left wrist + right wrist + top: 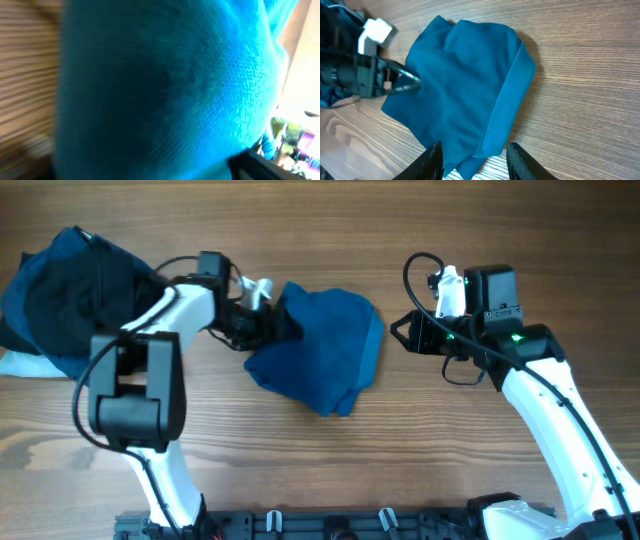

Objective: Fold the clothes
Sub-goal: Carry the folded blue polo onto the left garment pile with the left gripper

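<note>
The clothes [322, 358], a mid-blue shirt, lie bunched in a rough fold at the table's middle. My left gripper [272, 320] is at the shirt's left edge; in the right wrist view this left gripper [405, 82] shows its fingers spread against the fabric. Blurred blue cloth [165, 90] fills the left wrist view, with bare wood showing at the left and a dark finger [270, 167] and colourful items at the bottom right. My right gripper [398, 335] hovers just right of the shirt, partly open. In its own view the right gripper [475, 146] frames the shirt's [470, 85] near hem between parted fingers, without pinching it.
A heap of darker blue garments [70, 290] lies at the far left, partly behind the left arm, with a bit of white [20, 365] under it. Bare wooden tabletop [450, 470] surrounds the shirt at the front and right.
</note>
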You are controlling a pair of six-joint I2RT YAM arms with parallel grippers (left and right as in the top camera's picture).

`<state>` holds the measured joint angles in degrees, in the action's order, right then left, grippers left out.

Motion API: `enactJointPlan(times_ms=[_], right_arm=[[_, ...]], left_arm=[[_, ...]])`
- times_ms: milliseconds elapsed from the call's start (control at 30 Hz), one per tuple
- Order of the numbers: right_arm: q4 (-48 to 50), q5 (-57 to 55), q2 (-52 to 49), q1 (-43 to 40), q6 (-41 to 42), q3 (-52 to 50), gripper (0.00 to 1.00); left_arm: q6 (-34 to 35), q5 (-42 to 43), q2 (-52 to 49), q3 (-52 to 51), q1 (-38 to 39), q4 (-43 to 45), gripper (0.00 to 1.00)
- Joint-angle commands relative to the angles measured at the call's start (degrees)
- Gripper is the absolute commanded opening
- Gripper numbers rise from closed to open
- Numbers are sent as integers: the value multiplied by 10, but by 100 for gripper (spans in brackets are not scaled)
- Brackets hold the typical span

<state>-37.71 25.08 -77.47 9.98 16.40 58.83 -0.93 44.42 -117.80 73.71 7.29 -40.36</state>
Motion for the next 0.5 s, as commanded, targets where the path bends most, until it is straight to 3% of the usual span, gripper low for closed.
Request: enactJointPlan(times_ms=[0, 33, 67, 100, 133, 233, 467], right_arm=[[2, 9, -4, 2, 2, -5, 41], [2, 9, -4, 2, 3, -5, 41], [2, 9, -4, 2, 3, -5, 40], [2, 9, -4, 2, 3, -5, 40], [2, 9, -4, 2, 3, -5, 40], [1, 9, -4, 2, 2, -5, 40], [-6, 9, -4, 2, 2, -5, 40]], left_arm=[[-34, -9, -14, -5, 45, 20, 63], [-34, -27, -14, -5, 52, 25, 43], [-34, -38, -14, -5, 57, 29, 30], [-33, -37, -14, -5, 62, 34, 8], [-31, -32, -14, -5, 63, 37, 4], [3, -2, -1, 19, 56, 18, 4], [-19, 5, 132, 163, -26, -118, 4]])
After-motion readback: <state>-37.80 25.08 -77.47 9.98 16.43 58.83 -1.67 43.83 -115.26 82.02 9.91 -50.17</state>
